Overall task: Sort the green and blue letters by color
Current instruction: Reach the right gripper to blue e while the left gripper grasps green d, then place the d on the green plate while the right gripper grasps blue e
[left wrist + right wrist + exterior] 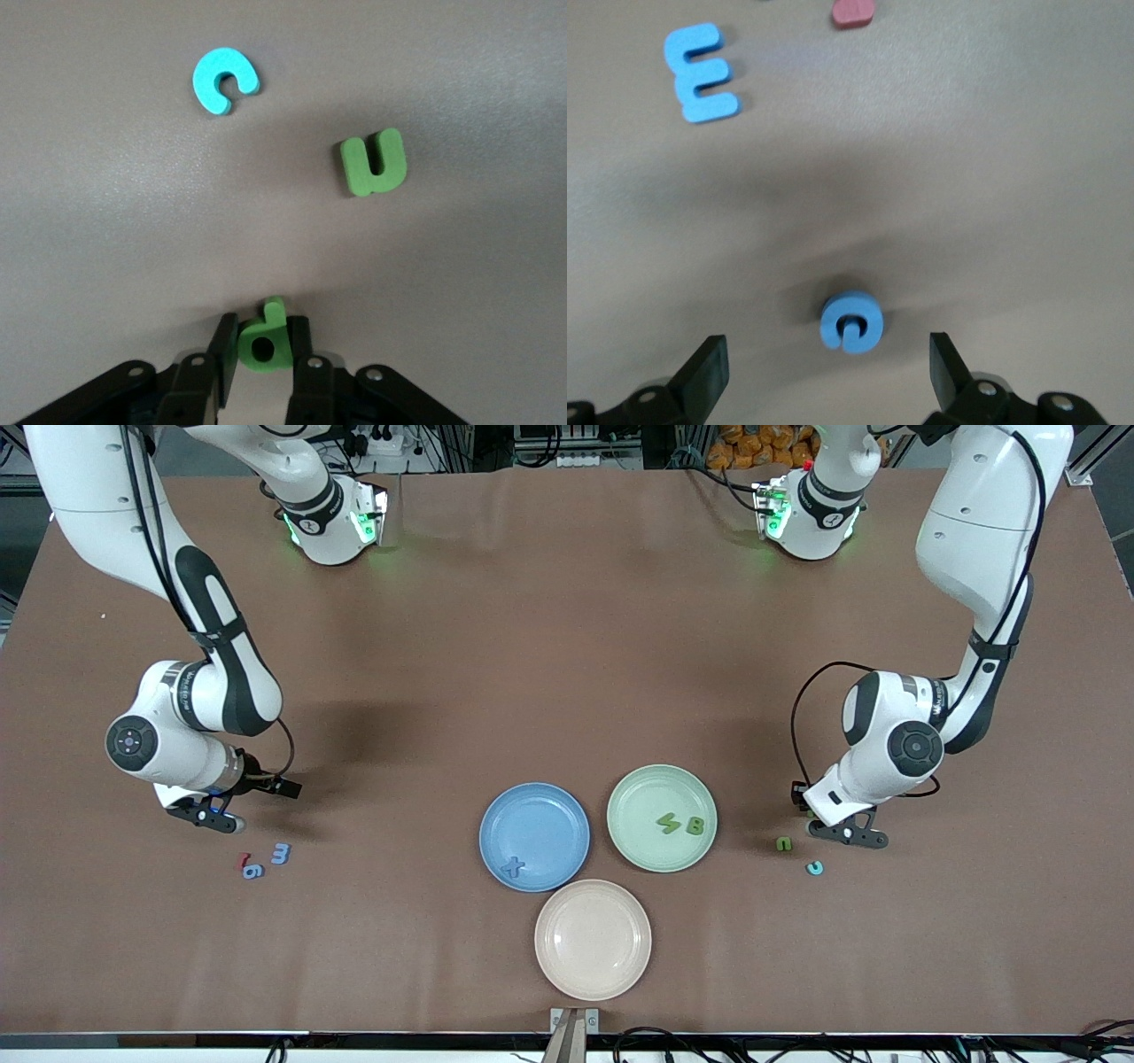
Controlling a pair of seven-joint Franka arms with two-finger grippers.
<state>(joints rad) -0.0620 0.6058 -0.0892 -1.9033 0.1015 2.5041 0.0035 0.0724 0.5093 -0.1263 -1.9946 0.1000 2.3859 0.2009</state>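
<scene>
The pink plate (593,939) lies nearest the front camera, bare, with the blue plate (534,837) and the green plate (662,817) just beside it and a little farther from that camera. A blue x (513,865) lies on the blue plate near its rim; a green zigzag piece (668,824) and a green B (695,825) lie side by side on the green plate.

The left tool (263,354) is low over the counter (567,646) toward the left arm's end, its fingers (223,350) clenched on a green d (264,341), which lies flat between them. Near it a green u (374,162) lies flat on the counter, and a light blue c (225,80) lies near that, apart from it; in the front view the c is nearer the camera than the u.

The right tool (828,367) is low over the counter toward the right arm's end, its fingers spread wide and grasping nothing. A small blue round letter (851,323) lies on the counter between the two fingertips, touching neither. Well apart from it lies a blue E-shaped piece (700,73), flat, and near that a dark red piece (852,11), cut off at the edge of the right wrist view. In the front view these last two sit close together, nearer the camera than the tool.
</scene>
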